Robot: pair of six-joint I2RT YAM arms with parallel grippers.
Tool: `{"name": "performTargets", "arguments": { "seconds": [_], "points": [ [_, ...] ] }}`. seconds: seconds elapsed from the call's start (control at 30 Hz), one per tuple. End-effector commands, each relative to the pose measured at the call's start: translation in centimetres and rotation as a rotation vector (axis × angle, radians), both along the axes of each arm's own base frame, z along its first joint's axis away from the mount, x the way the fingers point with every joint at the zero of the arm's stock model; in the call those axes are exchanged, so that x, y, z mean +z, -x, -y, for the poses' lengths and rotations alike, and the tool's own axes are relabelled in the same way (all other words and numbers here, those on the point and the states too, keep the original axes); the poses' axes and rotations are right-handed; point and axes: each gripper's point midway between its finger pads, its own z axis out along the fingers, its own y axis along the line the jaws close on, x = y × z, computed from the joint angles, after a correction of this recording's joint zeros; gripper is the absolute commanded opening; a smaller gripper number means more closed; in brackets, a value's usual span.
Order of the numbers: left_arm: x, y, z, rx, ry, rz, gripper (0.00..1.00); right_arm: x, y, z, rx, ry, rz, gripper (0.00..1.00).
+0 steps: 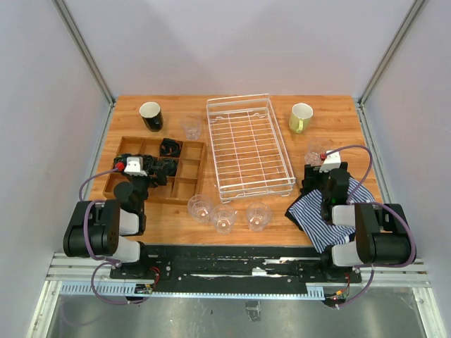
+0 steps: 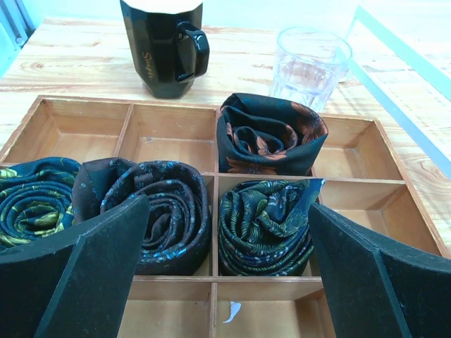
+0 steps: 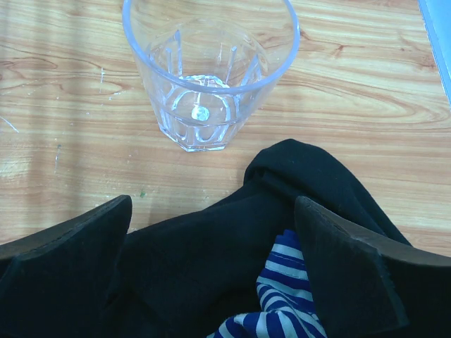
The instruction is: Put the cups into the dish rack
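Note:
The white wire dish rack [image 1: 238, 99] stands empty at mid-table. A black mug [image 1: 151, 116] [image 2: 165, 46] and a clear tumbler [image 1: 190, 128] [image 2: 310, 67] sit to its far left, and a pale yellow-green mug [image 1: 301, 117] to its far right. Three tumblers [image 1: 225, 217] line up in front of the rack. Another tumbler [image 1: 316, 151] [image 3: 208, 70] stands upright just ahead of my right gripper [image 1: 315, 174] [image 3: 211, 271], which is open above dark cloth. My left gripper [image 1: 161, 167] [image 2: 229, 282] is open over the wooden tray, holding nothing.
The brown wooden compartment tray [image 1: 134, 146] [image 2: 91, 134] holds several rolled dark patterned cloths [image 2: 264, 225]. A blue-and-white striped cloth [image 1: 324, 215] [image 3: 289, 303] and a black cloth [image 3: 211, 239] lie under the right arm at the near right.

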Motion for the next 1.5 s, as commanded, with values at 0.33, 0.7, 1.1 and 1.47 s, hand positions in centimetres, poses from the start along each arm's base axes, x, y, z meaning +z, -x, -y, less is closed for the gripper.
{"name": "performTargets", "arguments": {
  "seconds": [0.33,0.7,1.1,1.47],
  "points": [
    [0.7,-0.2,-0.1,0.002,-0.019,0.024,0.99,0.9,-0.6,0.0,0.006,-0.002,0.032,0.98],
    [5.1,-1.0,-0.8,0.048,0.041,-0.048,1.00,7.6,-0.1,1.0,-0.076,-0.026,0.041,0.99],
    [10.7,-4.3,-4.1,0.259,0.118,-0.398,1.00,16.2,1.2,-1.7,-0.013,-0.187,-0.067,0.90],
    [14.0,-13.8,-4.6,0.330,0.399,-0.594,0.86,19.9,2.2,-3.4,0.015,-0.298,-0.128,0.81]
  ]
}}
